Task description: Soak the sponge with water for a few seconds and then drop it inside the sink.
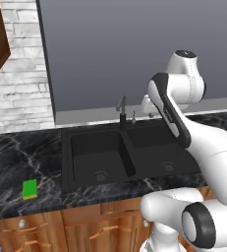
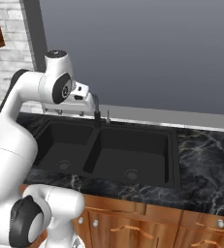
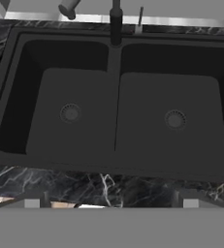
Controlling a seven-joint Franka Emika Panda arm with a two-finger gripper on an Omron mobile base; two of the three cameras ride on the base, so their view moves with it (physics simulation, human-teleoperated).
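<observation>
Meanwhile the sponge [image 1: 30,189] lies on the counter [image 1: 16,162], well apart from the open, empty pincer [image 3: 111,203].

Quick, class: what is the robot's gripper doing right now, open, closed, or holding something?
Gripper: open and empty, above the matte black double-basin sink; the small flat green sponge lies on the counter.
</observation>
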